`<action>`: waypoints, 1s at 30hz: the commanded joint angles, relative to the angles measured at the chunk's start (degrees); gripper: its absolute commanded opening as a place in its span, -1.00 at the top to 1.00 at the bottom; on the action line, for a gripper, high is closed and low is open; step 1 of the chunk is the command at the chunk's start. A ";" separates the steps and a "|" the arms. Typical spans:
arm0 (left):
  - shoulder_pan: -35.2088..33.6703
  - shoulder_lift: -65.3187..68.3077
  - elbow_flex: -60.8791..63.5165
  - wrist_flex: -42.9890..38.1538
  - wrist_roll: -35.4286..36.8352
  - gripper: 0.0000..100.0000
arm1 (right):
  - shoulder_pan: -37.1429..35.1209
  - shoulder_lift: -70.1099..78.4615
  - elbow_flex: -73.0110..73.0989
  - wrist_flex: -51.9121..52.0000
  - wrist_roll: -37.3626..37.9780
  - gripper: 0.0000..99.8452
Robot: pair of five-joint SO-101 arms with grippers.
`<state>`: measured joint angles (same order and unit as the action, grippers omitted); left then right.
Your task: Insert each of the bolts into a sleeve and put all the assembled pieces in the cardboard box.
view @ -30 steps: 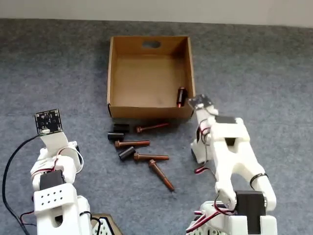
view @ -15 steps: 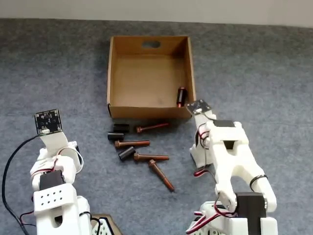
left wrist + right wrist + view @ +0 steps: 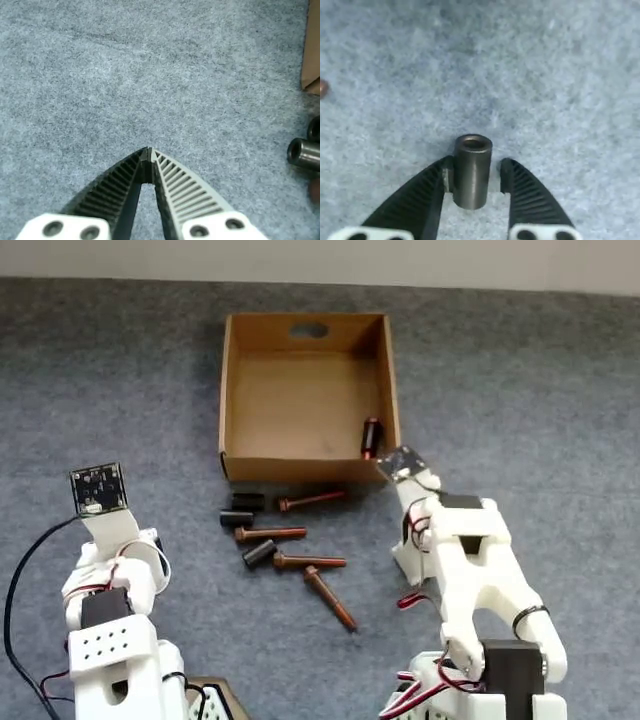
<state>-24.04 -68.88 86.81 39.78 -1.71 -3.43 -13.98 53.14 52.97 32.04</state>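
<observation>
Left gripper, at the near left of the grey carpet, has its two ribbed black fingers pressed together to a point, with nothing between them. The white left arm stands well apart from the loose parts.

To its right, just near of the box's front wall, lies a cluster of short black tubular sleeves. Mixed among them, and trailing off to the near right, are four long copper-brown bolts, all flat on the carpet.

Beyond them sits the open brown cardboard box. One assembled piece, a black sleeve with a copper bolt through it, lies inside against the right wall, close to the near right corner.

Farther right, the white right arm reaches toward that corner of the box from the near side. The right gripper is partly open and straddles another black sleeve. This sleeve sits squarely between the fingers, its hollow end pointing away from the wrist. One finger touches its side and the other stands off by a narrow gap. The sleeve rests on the carpet.
</observation>
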 commanded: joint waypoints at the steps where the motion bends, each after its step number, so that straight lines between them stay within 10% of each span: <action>1: 0.75 -0.40 -2.59 -0.97 0.26 0.98 | 0.13 -0.84 0.48 -1.01 1.05 0.85; 14: 0.66 -0.40 -2.86 -0.79 0.26 0.98 | -1.45 -32.40 -4.97 15.43 -4.75 0.99; 30: 0.75 0.31 -22.29 14.77 -8.09 0.98 | -7.08 -69.58 30.37 -6.55 -26.81 0.99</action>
<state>-24.04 -68.79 72.57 49.98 -7.78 -10.20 -80.62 82.07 47.96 6.81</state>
